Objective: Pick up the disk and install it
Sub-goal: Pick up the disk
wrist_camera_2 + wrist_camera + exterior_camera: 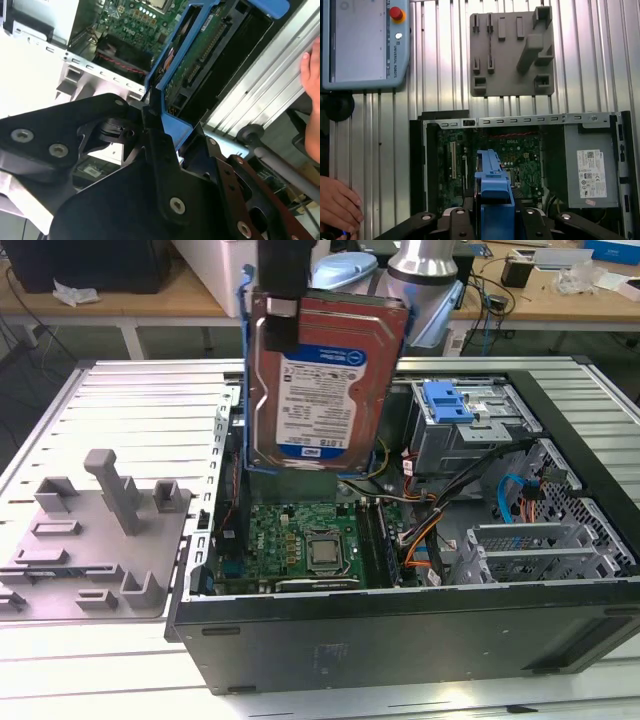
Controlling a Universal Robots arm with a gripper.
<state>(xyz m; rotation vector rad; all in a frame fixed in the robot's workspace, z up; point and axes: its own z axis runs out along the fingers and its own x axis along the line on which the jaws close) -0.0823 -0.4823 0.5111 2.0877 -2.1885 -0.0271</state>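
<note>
Slatted metal table (130, 390) carried everything. Open computer case (400, 630) lay on its side on it, filling the exterior view from centre round to 3 o'clock. Grey power supply (587, 165) sat inside one end of the case, seen in the first wrist view. Grey fixture plate (100, 540) with pegs and slots lay on the table at 9 o'clock of the case in the exterior view, just beside it. Control pendant (365, 42) rested on the table too, well apart from the case. Green motherboard (300, 540) covered the case floor. Drive cage (470, 435) with its blue latch (447, 400) stood at 2 o'clock of the board.

Disk (320, 380) hung upright above the board at its 12 o'clock, label facing the exterior camera. Cage was at the disk's 4 o'clock and apart from it. Blue bracket (492, 180) wrapped the disk's edges. Gripper (492, 212) was clamped on the disk across its flat faces, near the upper edge, holding it off every surface. A hand (337, 202) rested on the table, away from the case.

Status, my read: pick-up done, disk in the air over the case. Install not done: disk not in the cage, no contact with it.
</note>
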